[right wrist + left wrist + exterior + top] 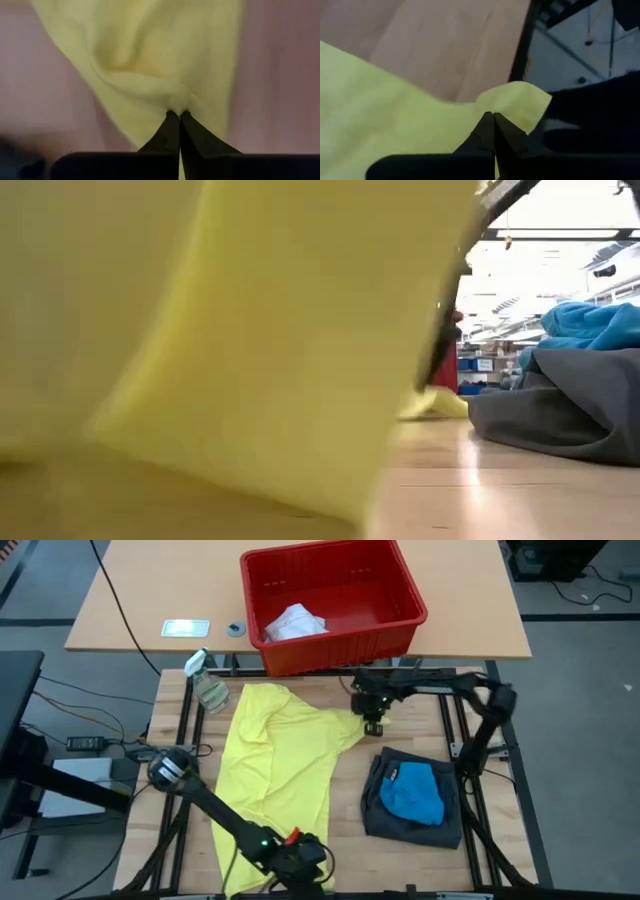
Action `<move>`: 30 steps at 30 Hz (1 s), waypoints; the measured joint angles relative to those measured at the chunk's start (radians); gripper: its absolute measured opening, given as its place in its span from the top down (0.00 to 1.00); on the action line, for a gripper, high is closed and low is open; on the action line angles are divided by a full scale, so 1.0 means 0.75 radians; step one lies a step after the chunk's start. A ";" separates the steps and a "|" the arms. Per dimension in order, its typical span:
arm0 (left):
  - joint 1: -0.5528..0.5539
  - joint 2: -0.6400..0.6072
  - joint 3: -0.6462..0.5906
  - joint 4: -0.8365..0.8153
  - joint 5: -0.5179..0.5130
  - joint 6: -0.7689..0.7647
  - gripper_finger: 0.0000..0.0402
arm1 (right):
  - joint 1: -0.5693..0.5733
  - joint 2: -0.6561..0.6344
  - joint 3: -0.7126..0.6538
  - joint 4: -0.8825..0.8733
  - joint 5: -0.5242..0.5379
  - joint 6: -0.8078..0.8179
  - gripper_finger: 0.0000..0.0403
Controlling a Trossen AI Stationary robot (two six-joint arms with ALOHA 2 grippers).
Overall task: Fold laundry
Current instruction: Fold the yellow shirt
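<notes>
Shirt (275, 755) spread on tabletop (345, 815), unfolded; left fingers (493, 120) and right fingers (179, 116) pinching its edges; shorts (410, 815) piled aside.

Soft cloth is lying across a smooth wooden table.

A matt yellow shirt (280, 765) is creasing softly on the pale wood table (345, 805), whose surface is showing a faint sheen in the low view. Dark grey shorts (410, 825) of thicker matt cloth are carrying a bright blue piece (412, 792) of fuzzier fabric. A glossy red plastic basket (335, 635) is holding white crumpled cloth (293, 623); a clear plastic spray bottle (208, 688) is glinting nearby.
</notes>
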 joint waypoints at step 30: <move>-0.295 -0.140 0.001 -0.389 -0.688 -0.865 1.00 | 0.043 0.129 0.448 0.086 0.047 0.186 1.00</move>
